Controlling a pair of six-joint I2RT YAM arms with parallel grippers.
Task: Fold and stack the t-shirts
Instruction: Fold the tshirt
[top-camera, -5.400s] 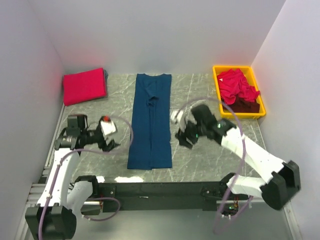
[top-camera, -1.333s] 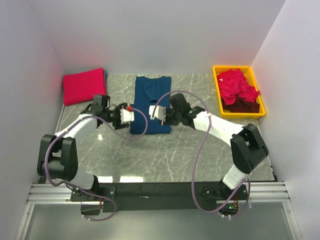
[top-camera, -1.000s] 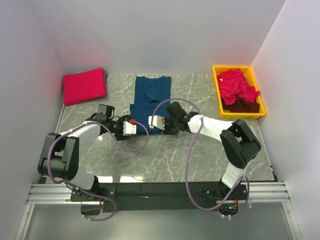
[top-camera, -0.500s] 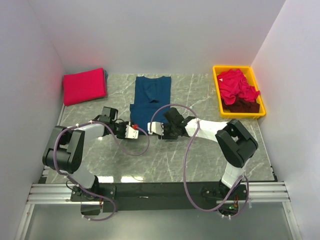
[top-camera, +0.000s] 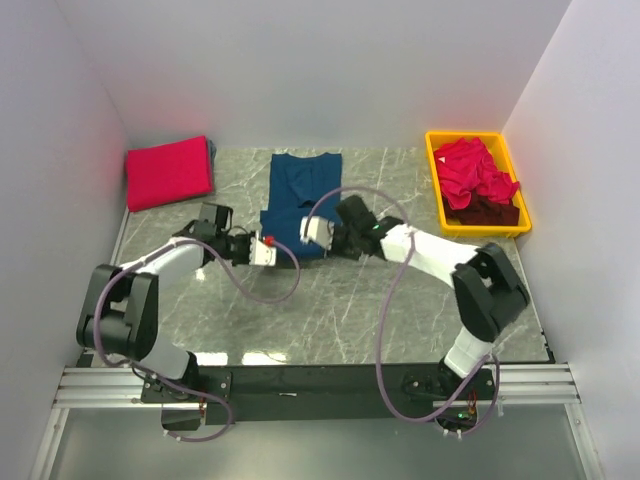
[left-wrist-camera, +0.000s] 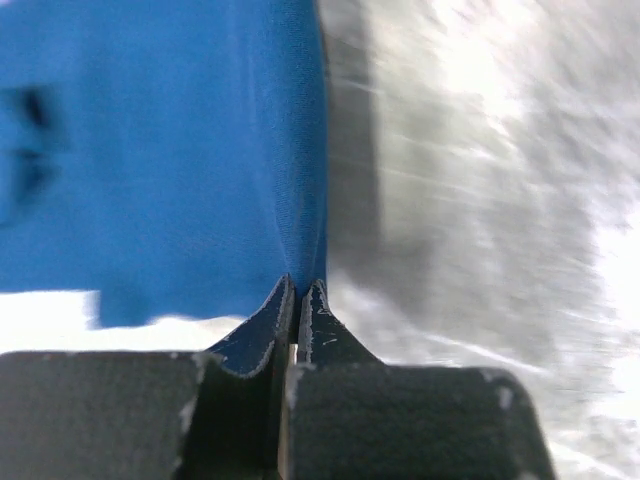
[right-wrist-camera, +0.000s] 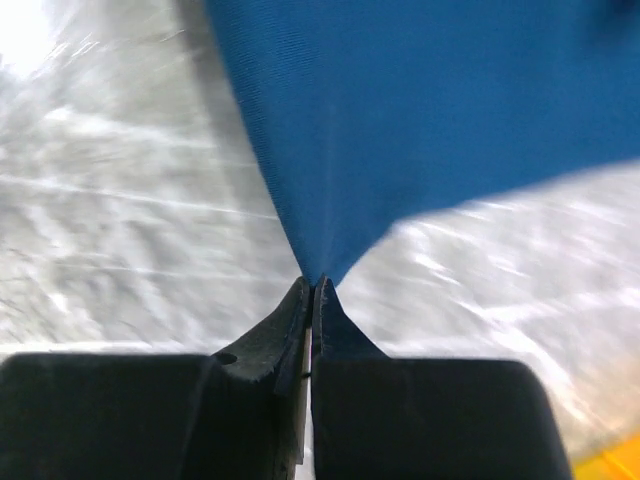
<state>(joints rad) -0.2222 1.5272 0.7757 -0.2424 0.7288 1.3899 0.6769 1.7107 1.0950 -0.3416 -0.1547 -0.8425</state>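
Observation:
The navy blue t-shirt (top-camera: 302, 190) lies folded short on the marble table, its collar toward the back wall. My left gripper (top-camera: 270, 250) is shut on its near left corner. The right gripper (top-camera: 310, 232) is shut on its near right corner. In the left wrist view the blue cloth (left-wrist-camera: 170, 150) runs straight into the closed gripper (left-wrist-camera: 298, 286). The right wrist view shows the cloth (right-wrist-camera: 420, 100) drawn to a point in its closed gripper (right-wrist-camera: 312, 284). A folded red-pink t-shirt (top-camera: 168, 172) lies at the back left.
A yellow bin (top-camera: 463, 134) stands at the back right, holding crumpled red-pink t-shirts (top-camera: 475, 170) and a dark maroon one (top-camera: 490, 212). White walls close the table (top-camera: 330, 310) on three sides. Purple cables loop from both arms above the near half.
Both grippers have gone from open to shut on the navy shirt's near corners. The right gripper has shifted slightly toward the back. Well before that, the shirt lay as a long strip.

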